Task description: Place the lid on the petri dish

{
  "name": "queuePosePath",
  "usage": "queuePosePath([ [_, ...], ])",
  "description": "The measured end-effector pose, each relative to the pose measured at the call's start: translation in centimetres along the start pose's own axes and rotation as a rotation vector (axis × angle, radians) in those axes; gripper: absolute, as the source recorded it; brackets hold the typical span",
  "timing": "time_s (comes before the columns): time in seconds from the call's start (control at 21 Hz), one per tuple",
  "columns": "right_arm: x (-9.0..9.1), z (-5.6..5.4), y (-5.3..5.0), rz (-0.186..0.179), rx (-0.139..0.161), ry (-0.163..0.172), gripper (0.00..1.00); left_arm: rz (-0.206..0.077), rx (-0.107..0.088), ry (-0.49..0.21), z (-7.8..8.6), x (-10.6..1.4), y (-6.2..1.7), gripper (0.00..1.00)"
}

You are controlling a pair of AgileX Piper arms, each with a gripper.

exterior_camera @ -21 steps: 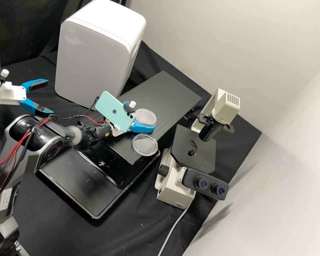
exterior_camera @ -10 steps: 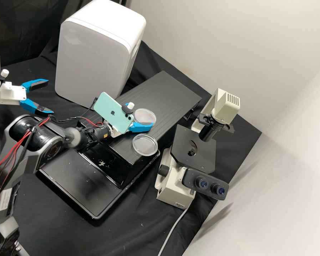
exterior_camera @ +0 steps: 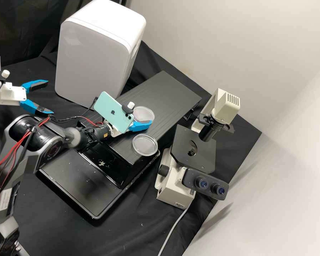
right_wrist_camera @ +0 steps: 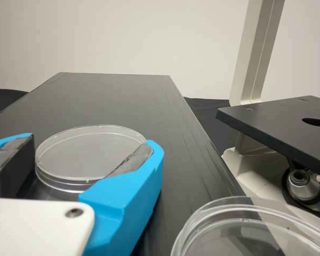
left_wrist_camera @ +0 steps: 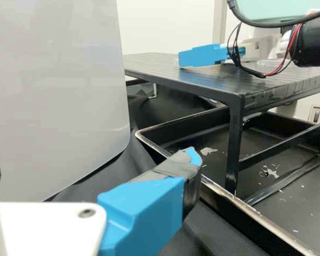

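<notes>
Two clear round petri pieces lie on the black raised shelf (exterior_camera: 170,92). One, the lid (exterior_camera: 143,113) (right_wrist_camera: 88,152), sits between the blue fingers of my right gripper (exterior_camera: 143,118) (right_wrist_camera: 85,148), whose pads press on both sides of its rim. The other, the petri dish (exterior_camera: 144,144) (right_wrist_camera: 250,229), rests near the shelf's front corner, a short way from the held piece. My left gripper (exterior_camera: 48,97) hangs at the far left beside the white box, its fingers (left_wrist_camera: 165,186) spread with nothing between them.
A tall white box (exterior_camera: 96,49) stands behind the shelf. A black tray (exterior_camera: 78,185) lies under and in front of it. A microscope (exterior_camera: 195,160) stands to the right of the dish. A phone (exterior_camera: 113,112) is mounted on the right wrist.
My right gripper has drawn slightly back and left along the shelf, and the lid has moved with it. The left arm has barely moved.
</notes>
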Motion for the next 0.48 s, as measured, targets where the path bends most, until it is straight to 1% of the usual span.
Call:
queuePosePath([
  [0.48, 0.00, 0.00, 0.01, 0.001, 0.002, 0.001, 0.00, 0.005, 0.000, -0.001, 0.02, 0.11, 0.10, 1.00],
])
